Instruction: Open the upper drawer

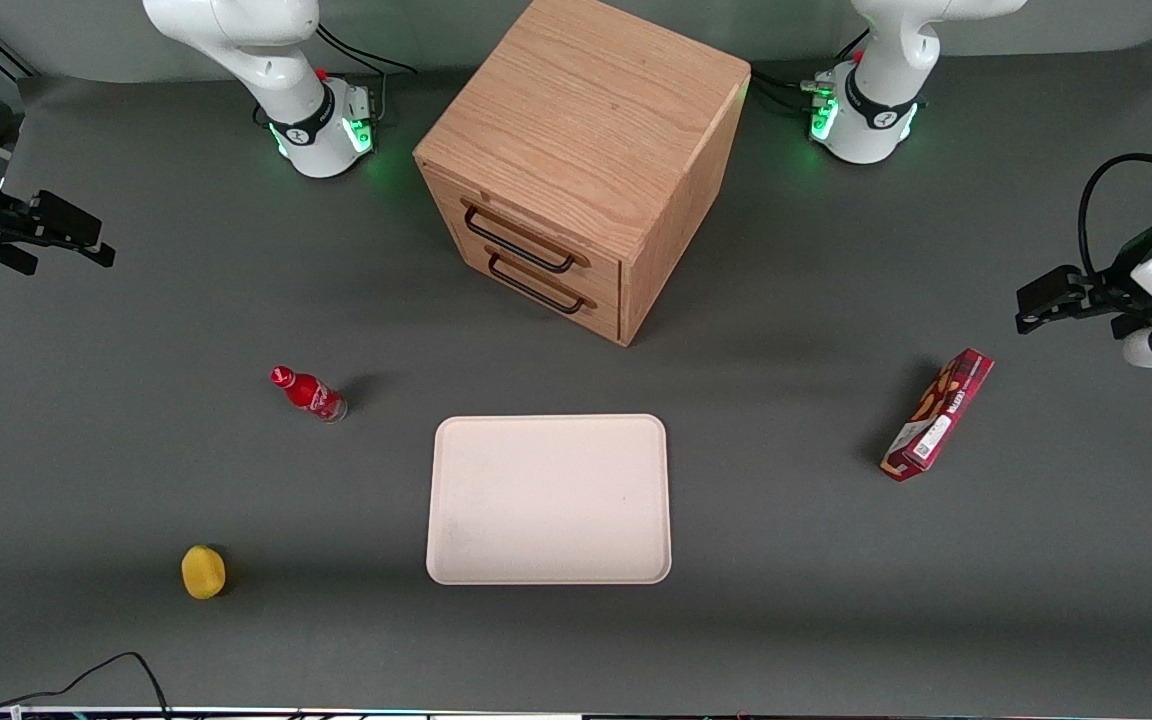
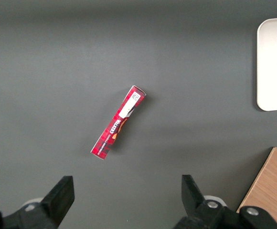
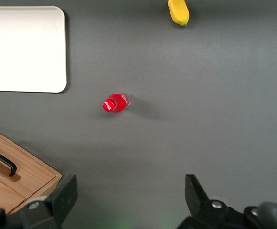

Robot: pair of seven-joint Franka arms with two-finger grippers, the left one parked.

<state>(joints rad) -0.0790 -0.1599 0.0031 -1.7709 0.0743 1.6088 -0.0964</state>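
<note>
The upper drawer (image 1: 524, 238) is shut in the cabinet (image 1: 586, 150), at 12 o'clock from the tray (image 1: 548, 498). The jaws (image 1: 71, 240) hang released and empty at the working arm's end of the desk (image 1: 136, 480), well apart from the handle (image 1: 518, 242). A red bottle (image 1: 308, 393) stands at 10 o'clock from the tray, a yellow fruit (image 1: 203, 571) at 8, a red box (image 1: 938, 414) at 3. Nothing blocks the drawer front.
</note>
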